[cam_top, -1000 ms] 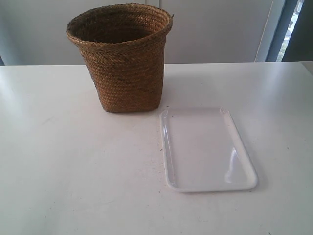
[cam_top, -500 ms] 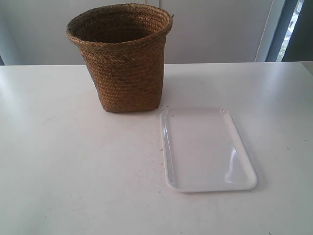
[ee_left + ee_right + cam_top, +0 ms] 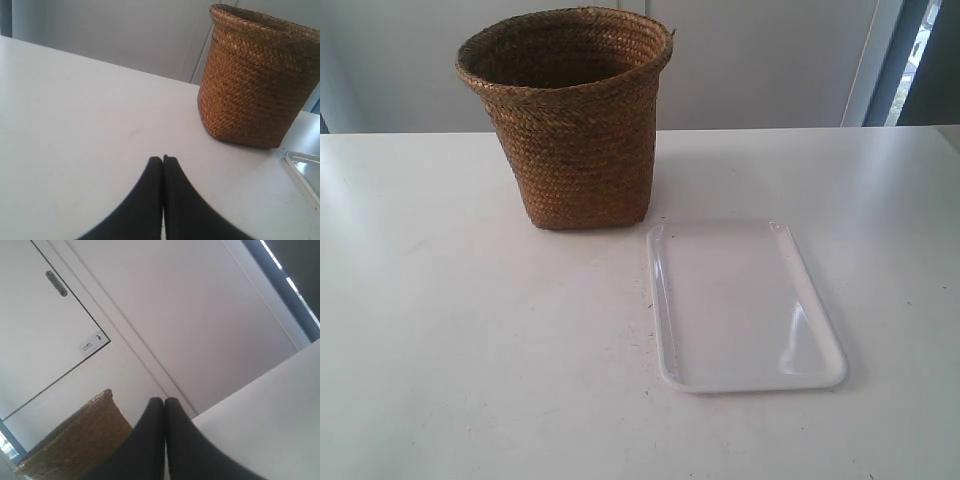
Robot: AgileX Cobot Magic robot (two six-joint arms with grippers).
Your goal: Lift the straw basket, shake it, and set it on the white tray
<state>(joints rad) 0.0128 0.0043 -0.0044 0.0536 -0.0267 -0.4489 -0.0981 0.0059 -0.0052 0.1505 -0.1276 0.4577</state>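
At the near edge of the left wrist view, the left hand (image 3: pixel 163 159) has its two dark fingers pressed together, tips meeting, with nothing between them. It hangs over the white tabletop (image 3: pixel 75 110). The straw basket (image 3: pixel 252 85) stands upright well beyond it and off to one side, not touching it. A corner of the white tray (image 3: pixel 304 167) shows just past the basket's base. The right hand (image 3: pixel 164 400) is likewise closed tight and holds nothing. The basket's braided rim rises behind its fingers on one side, apart from them, and a stretch of tabletop lies on the other side.

Only the exterior view takes in the whole layout. The tray lies flat nearest the camera, towards that view's right. The basket stands farther back, towards the left, with its base on the tabletop just beside the tray's far corner and not on the tray; whether the two touch I cannot tell. Only the wrist views show the hands. The right wrist view alone gives a close look at a pale cabinet door (image 3: pixel 50 340) behind the tabletop, with a slim dark handle (image 3: pixel 56 283) and a small white sticker (image 3: pixel 93 343); its print is too small to read
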